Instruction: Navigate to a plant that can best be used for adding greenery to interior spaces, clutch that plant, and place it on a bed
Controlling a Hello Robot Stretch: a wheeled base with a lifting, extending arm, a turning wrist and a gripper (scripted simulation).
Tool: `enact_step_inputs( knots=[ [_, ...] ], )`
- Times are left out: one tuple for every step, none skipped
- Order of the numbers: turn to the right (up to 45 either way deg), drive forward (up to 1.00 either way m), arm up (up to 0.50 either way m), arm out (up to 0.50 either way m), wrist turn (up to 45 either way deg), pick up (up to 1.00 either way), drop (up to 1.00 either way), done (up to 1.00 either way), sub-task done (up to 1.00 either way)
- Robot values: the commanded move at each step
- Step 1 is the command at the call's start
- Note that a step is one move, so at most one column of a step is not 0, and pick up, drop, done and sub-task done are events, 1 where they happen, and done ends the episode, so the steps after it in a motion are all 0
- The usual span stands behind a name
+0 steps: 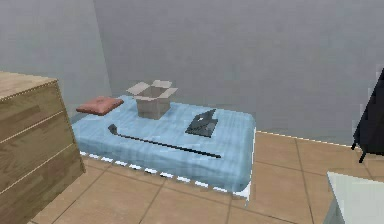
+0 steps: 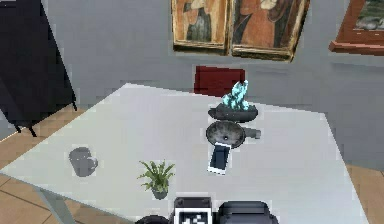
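Room: grey walls, tan tiled floor, framed paintings hung beyond the surface.
Surface: pale tabletop surface carrying a grey mug, a phone, a dark round dish and a teal figurine on a dark base; red chair back past the far edge.
Plant: small green plant, upright on the surface close to its near edge, between mug and phone, well apart from the bed.
Claw: claw low at the arm side view's bottom edge, just below the plant, beside a white marked square; spread of the fingers not to be told, nor whether anything is held.
Bed: blue-covered bed ahead in the forward view, bearing a cardboard box, a pink pillow, a laptop and a long dark stick.
Done: probably the drive to the plant, judging by how near it stands to the claw.
Left: grasp, lift, carry across, set down on the bed.
Edges: plant near the surface's near edge; mug and phone apart on either side, so little to knock.
Open room: bare tiles between surface and bed; wooden dresser crowding the forward view's left; free blue cover along the bed's near right part.
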Motion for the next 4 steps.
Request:
enact_step_inputs(
  knots=[
    [0.0, 0.00, 0.00, 0.18, 0.0, 0.00, 0.00, 0.00, 0.00],
    [0.0, 0.00, 0.00, 0.00, 45.0, 0.00, 0.00, 0.00, 0.00],
    [0.0, 0.00, 0.00, 0.00, 45.0, 0.00, 0.00, 0.00, 0.00],
    [0.0, 0.00, 0.00, 0.00, 45.0, 0.00, 0.00, 0.00, 0.00]
  ],
)
